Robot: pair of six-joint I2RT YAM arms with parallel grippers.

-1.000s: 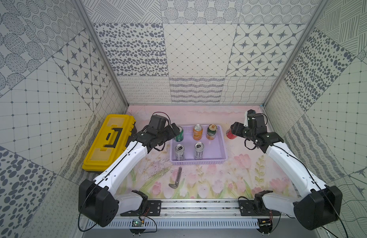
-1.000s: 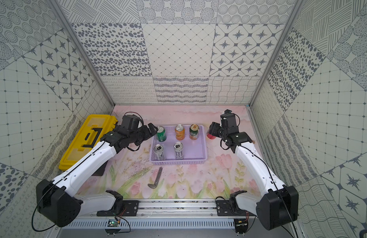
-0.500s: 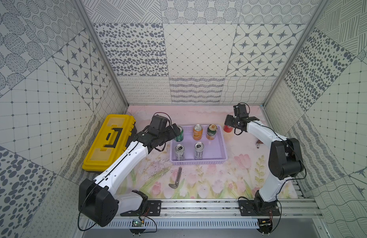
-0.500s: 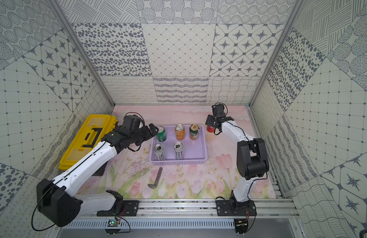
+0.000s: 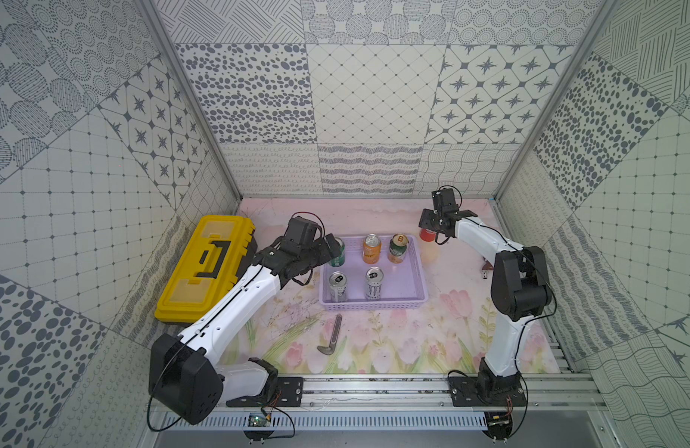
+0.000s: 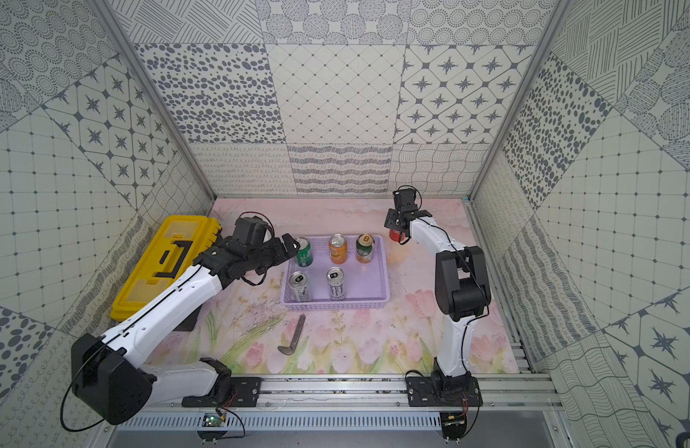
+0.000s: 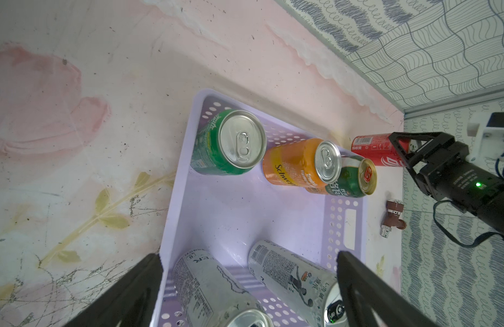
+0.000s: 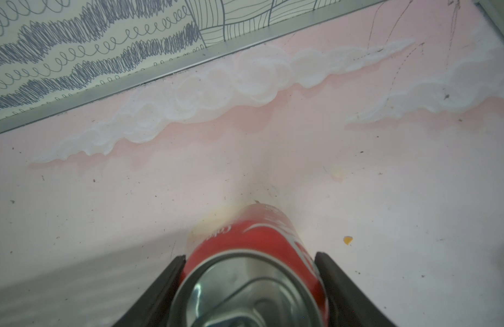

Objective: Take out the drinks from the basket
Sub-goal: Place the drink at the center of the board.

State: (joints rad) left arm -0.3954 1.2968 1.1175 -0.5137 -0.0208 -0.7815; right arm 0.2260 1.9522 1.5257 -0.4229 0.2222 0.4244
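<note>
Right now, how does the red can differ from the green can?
The red can is outside the basket; the green can stands inside it. The fingers of the right gripper clamp the red can; nothing grips the green can. Both are small and upright.

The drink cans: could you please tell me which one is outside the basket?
The red can, clamped in the right gripper just outside the lavender basket's far right corner; the other five stand inside it.

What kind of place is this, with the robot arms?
Probably a robot practice booth in a lab: a left arm and a right arm mounted on a metal rail, patterned wall panels all around, and a lavender basket of drink cans.
</note>
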